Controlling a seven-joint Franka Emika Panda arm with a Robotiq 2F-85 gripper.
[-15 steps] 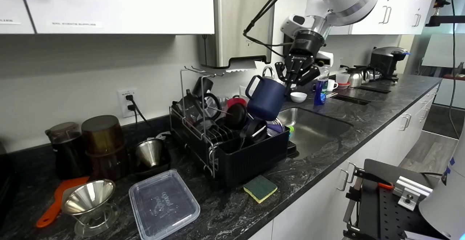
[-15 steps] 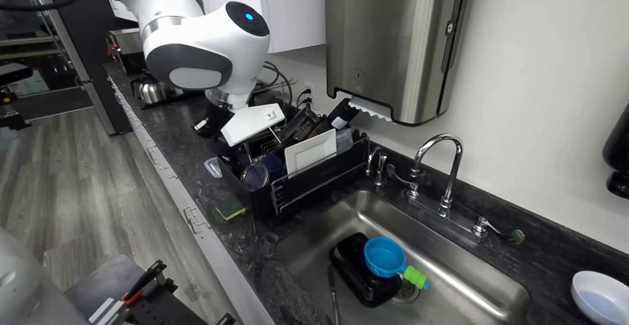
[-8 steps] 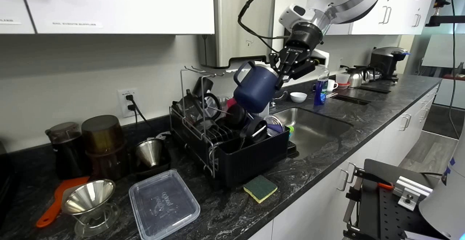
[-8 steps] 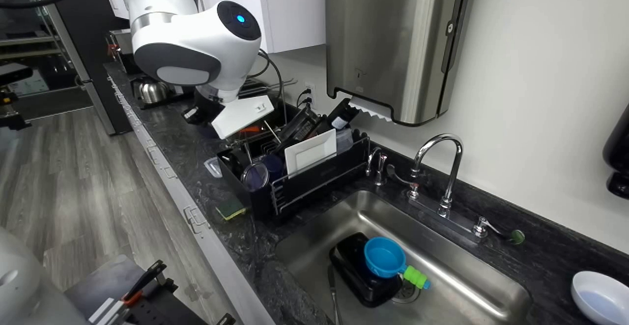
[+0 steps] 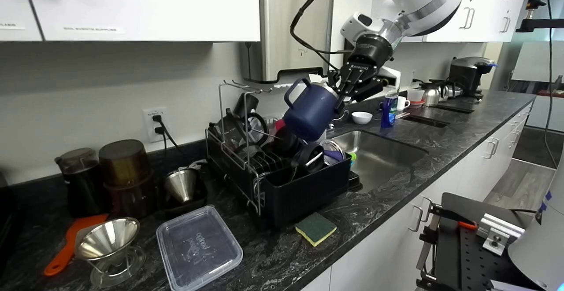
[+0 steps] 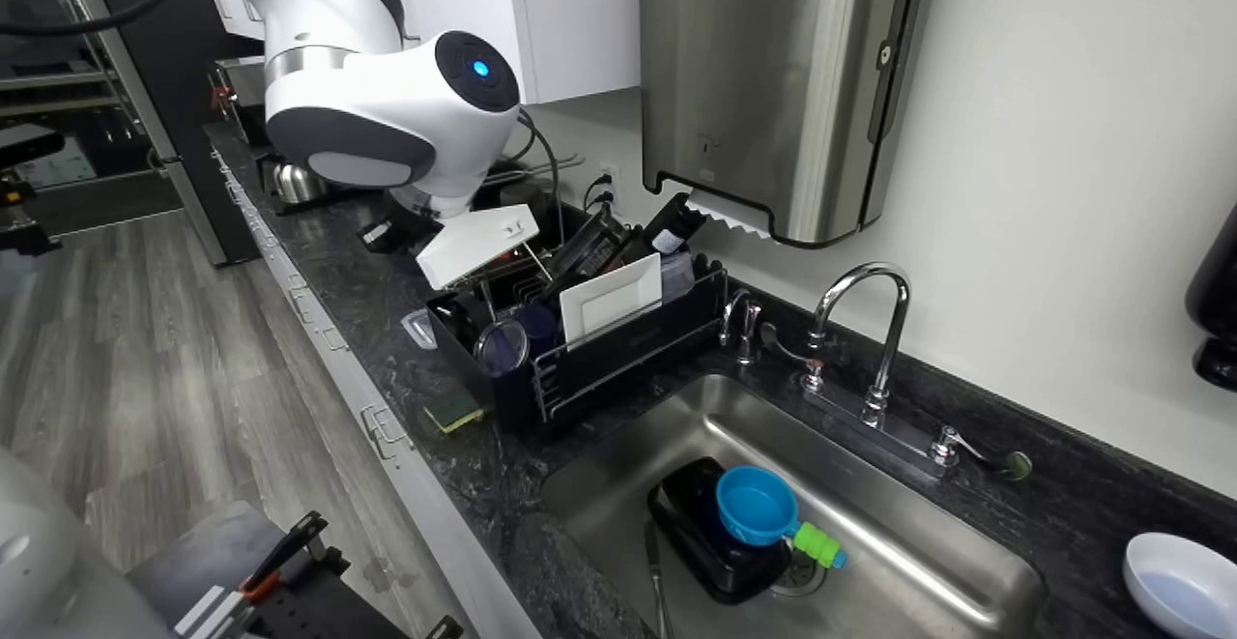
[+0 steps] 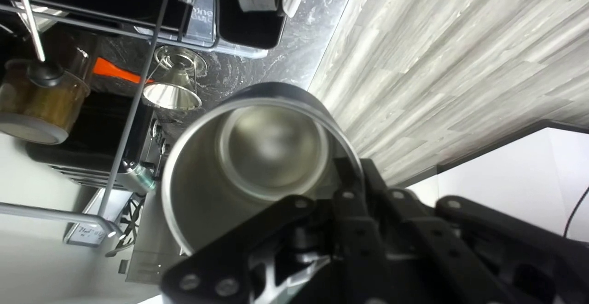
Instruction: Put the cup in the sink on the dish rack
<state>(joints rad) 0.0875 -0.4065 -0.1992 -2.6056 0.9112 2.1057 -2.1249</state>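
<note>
The cup is a dark blue mug (image 5: 309, 111) with a handle and a steel inside. My gripper (image 5: 341, 99) is shut on its rim wall, one finger inside and one outside, as the wrist view shows at the gripper (image 7: 360, 175) and cup (image 7: 271, 147). The cup hangs tilted, base down-left, over the black dish rack (image 5: 308, 198). I cannot tell whether its base touches the dishes below. In an exterior view the cup is hidden behind the arm and a white plate-like part, above the rack (image 6: 657, 334). The steel sink (image 6: 889, 562) lies beside the rack.
The rack holds black cookware, a square white plate (image 6: 611, 299), and a lidded cup (image 6: 502, 347). Its wire frame (image 5: 220, 110) rises at the back. A sponge (image 5: 316, 228) lies in front. A blue scoop (image 6: 757, 506) and black container (image 6: 710, 562) lie in the sink. A dispenser (image 6: 763, 88) hangs above.
The cup, held throughout, has moved left in an exterior view, further over the rack. It rose slightly, then in the last half second the arm and cup came down a little.
</note>
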